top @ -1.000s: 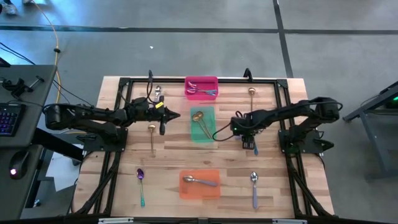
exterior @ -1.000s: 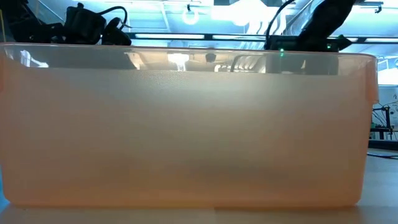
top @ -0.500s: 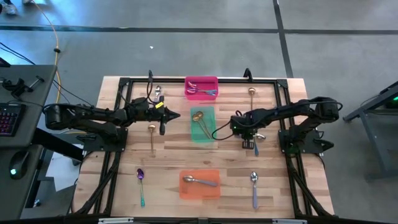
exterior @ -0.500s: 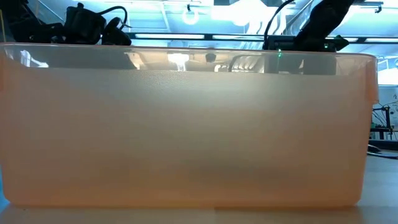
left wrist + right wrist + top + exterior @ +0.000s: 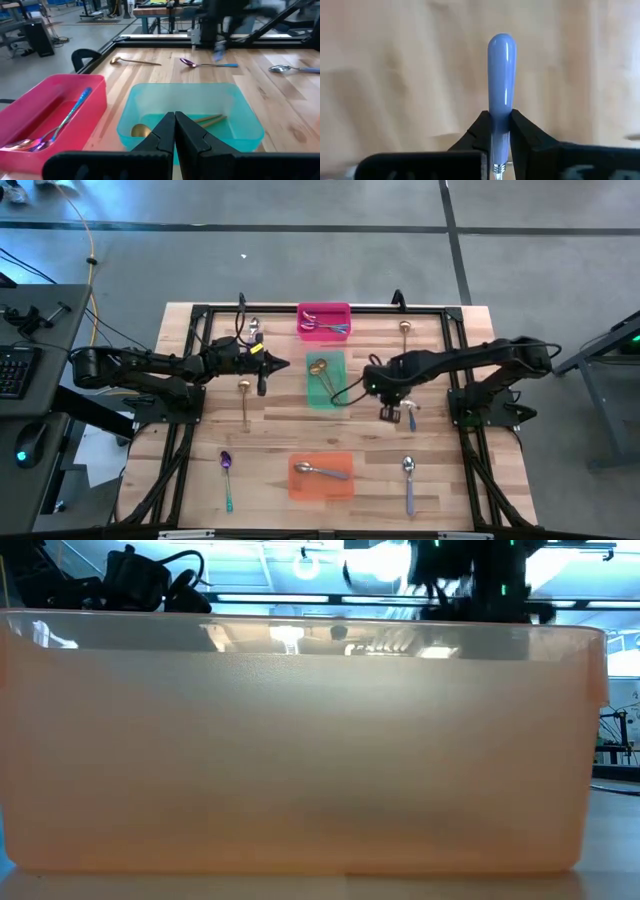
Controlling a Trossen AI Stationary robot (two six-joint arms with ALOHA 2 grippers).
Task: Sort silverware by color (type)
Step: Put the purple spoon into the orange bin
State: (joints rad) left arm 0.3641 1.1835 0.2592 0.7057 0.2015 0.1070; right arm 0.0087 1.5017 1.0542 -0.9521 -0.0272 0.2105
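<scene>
While I watched from my remote station, the scene read like this:

Right gripper (image 5: pixel 392 412): it hung right of the table's centre, nearer the right edge than the left, and its fingers (image 5: pixel 522 131) were clamped on a utensil with a blue handle (image 5: pixel 501 80).
Held utensil: in the right wrist view the blue handle stuck straight out past the fingertips, in line with the gripper; I could not see its head, so I could not tell spoon from fork.
Key relation: the orange bin sat near the middle of the front edge, and the held piece lay right of it and farther from the front, so I judged the carry would run toward the front edge and leftward.
Why orange: that bin already held a spoon with the same pale blue handle, which seemed the closest match.
Green bin (image 5: pixel 325 380): at table centre, just left of the right gripper, holding gold spoons (image 5: pixel 321 372).
Orange bin (image 5: pixel 321 476): near the front edge, holding a silver spoon (image 5: pixel 320 471).
Left gripper (image 5: pixel 262 367): pressed together and empty, waiting left of the green bin.
Nearer arm: the right one, since it already had the piece.
Still loose: a gold spoon (image 5: pixel 243 402) left of centre, a purple spoon (image 5: pixel 226 478) toward the front left corner, a silver spoon (image 5: pixel 408 483) toward the front right corner, another gold spoon (image 5: pixel 404 335) toward the far right corner.
</scene>
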